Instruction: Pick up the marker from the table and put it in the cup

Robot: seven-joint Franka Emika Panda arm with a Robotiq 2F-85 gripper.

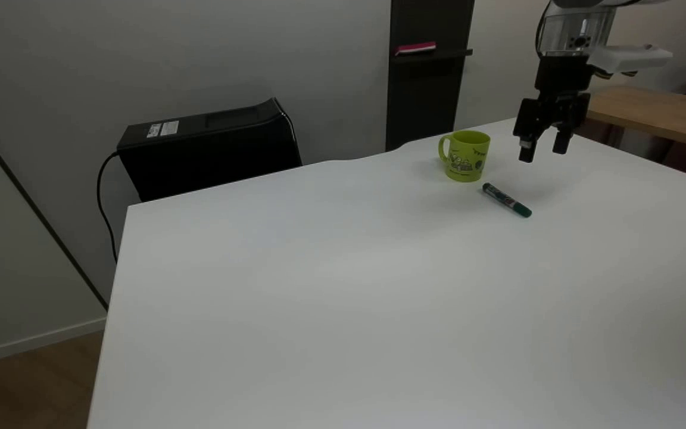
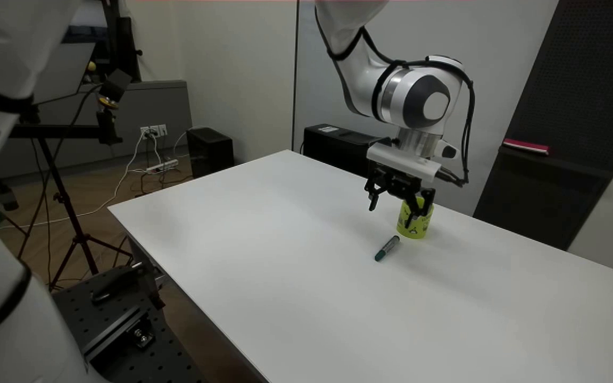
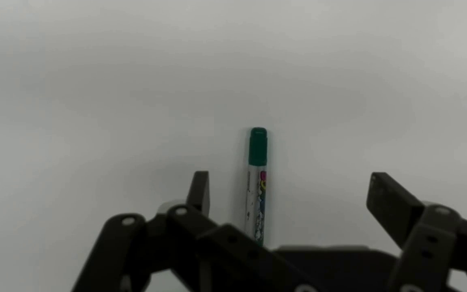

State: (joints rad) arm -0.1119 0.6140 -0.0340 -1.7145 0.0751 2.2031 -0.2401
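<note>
Marker [image 1: 507, 200] lies ungrasped on the tabletop [image 1: 319, 298], near the cup [image 1: 465, 158] and between four and five o'clock from it in an exterior view, while the gripper [image 1: 543, 152] hangs above with jaws apart, so grasping, lifting, transfer and release into the cup are all judged to remain.

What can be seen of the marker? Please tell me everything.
The marker is slim and looks plastic: a green cap, fitted on, a pale barrel with colourful print, and a dark end. It lies flat on the white table, beside the yellow-green mug but apart, cap pointing away from it. Only the table touches it.
</note>
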